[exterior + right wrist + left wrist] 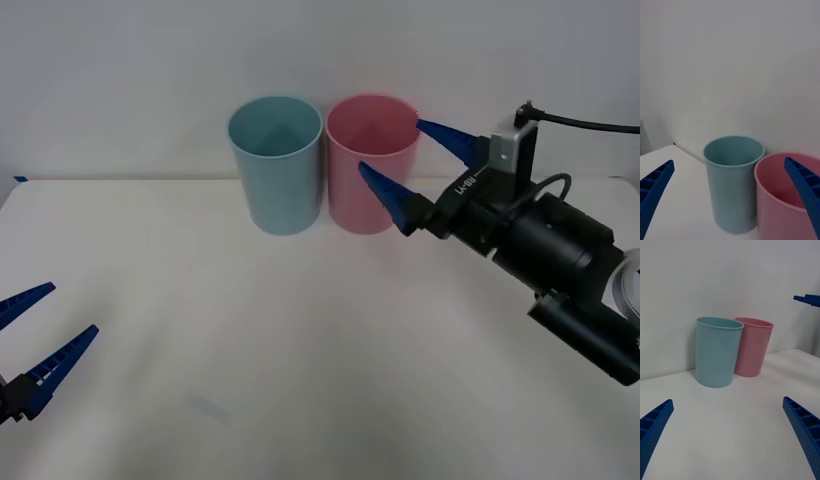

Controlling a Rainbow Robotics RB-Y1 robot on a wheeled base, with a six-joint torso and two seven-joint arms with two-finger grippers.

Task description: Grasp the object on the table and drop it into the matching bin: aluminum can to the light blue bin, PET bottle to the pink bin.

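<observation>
The light blue bin (pixel 276 170) and the pink bin (pixel 350 200) stand side by side, upright, at the back of the white table (pixel 300 350). My right gripper (pixel 392 147) hovers open at the pink bin's right rim, one finger above the rim and one in front of its wall, with nothing between them. Its wrist view looks down on the light blue bin (pixel 732 187) and pink bin (pixel 778 213). My left gripper (pixel 70 308) is open and empty, well above the table's near left. The aluminum can and the PET bottle are out of view.
A plain white wall (pixel 120 80) rises right behind the bins. The right arm's black body (pixel 560 260) and cable reach in from the right over the table. A faint grey mark (pixel 208 405) lies on the near table. The left wrist view shows both bins (pixel 717 352) ahead.
</observation>
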